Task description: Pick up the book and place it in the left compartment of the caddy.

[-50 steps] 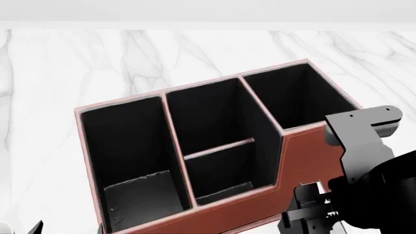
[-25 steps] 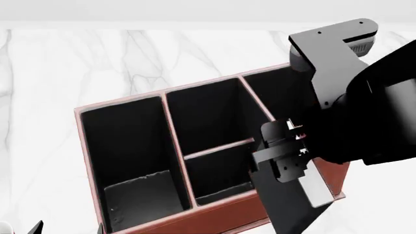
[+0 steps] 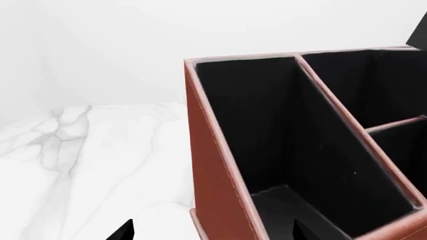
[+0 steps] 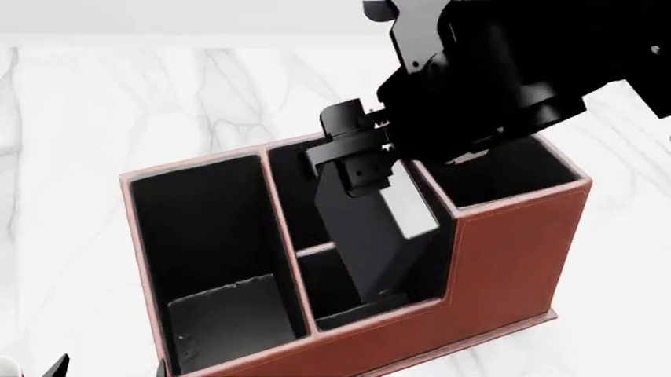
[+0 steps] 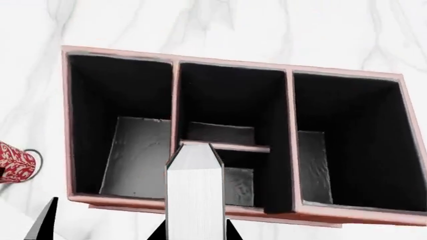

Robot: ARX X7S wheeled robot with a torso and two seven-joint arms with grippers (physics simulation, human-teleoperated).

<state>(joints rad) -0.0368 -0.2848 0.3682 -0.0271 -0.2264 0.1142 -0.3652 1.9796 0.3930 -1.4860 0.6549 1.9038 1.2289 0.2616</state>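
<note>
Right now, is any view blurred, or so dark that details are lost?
No blur in any view. Head view: the right gripper and black book merge against the caddy lining. Right wrist view: the book's white page edges stand out clearly.

right pincer (image 4: 354, 161) gripping book (image 4: 369, 239), above caddy (image 4: 504, 259)

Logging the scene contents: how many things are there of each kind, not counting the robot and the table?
Books: 1, the book held by the right gripper
Caddies: 1, the caddy
Mugs: 1, the red patterned mug
Total: 3
</note>
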